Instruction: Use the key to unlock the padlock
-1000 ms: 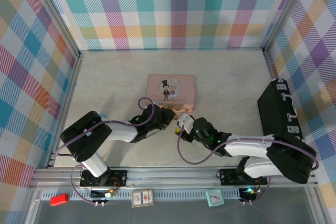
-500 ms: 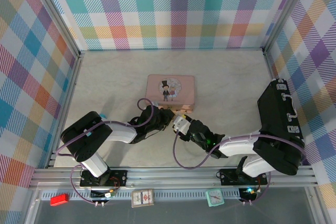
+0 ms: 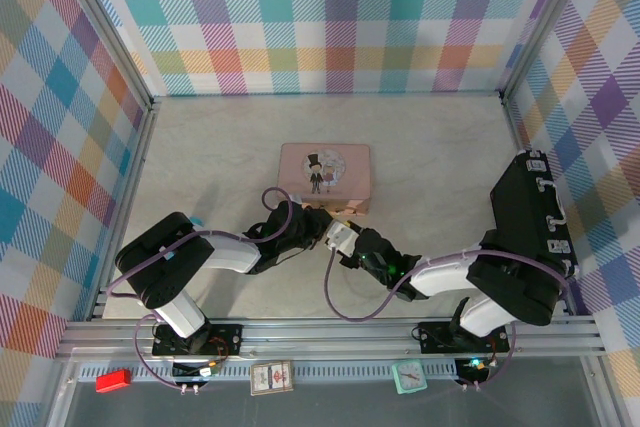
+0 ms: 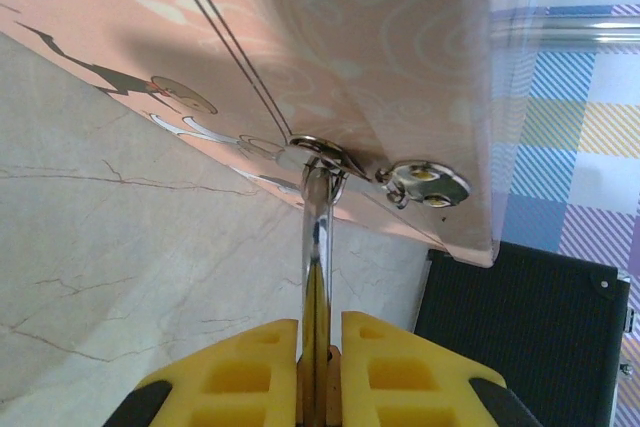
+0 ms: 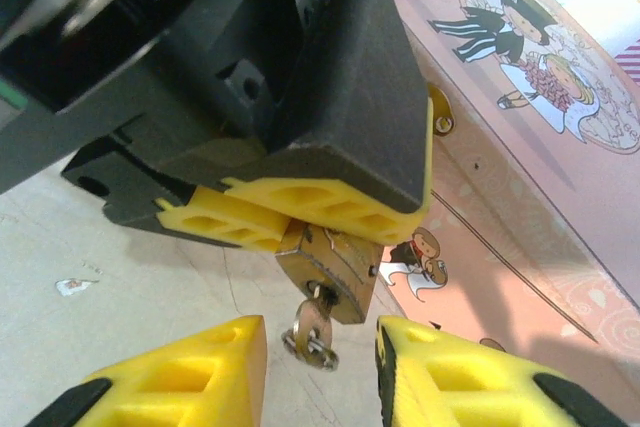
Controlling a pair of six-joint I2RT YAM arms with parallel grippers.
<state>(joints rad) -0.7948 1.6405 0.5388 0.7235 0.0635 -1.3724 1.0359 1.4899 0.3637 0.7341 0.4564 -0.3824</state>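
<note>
We find the padlock (image 5: 330, 277) just off the near edge of the pink tin (image 3: 325, 175), about the middle of the table (image 3: 440, 142), where the two arms meet. It is a small brass block with rounded corners and a scuffed, dull-gold face. In the left wrist view its thin, bright silver shackle (image 4: 318, 237) rises straight from between the yellow pads to a metal ring on the tin's edge, just beside a small oval clasp plate (image 4: 425, 183). The left fingers (image 5: 330, 202) are closed tightly on the padlock, pinching its upper part, so that the brass shows only as a sliver between them in the left wrist view. The key (image 5: 310, 327) sticks out of the keyhole in the padlock's lower face. It is a short piece of pale metal with a tiny ring hanging from its head. The right fingers (image 5: 170, 377) stand parted, one on each side of the key and not touching it. As for print, the tin's lid carries a cartoon bride and groom inside a round lace-like border, and another little figure is drawn on the tin's side near the padlock. We can read no lettering on it. To the right lies a black case (image 3: 535, 217) with silver fittings. On the near rail sit a red block (image 3: 113, 379), a small printed card (image 3: 271, 377) whose print is too small to read, and a teal clock (image 3: 408, 377).
</note>
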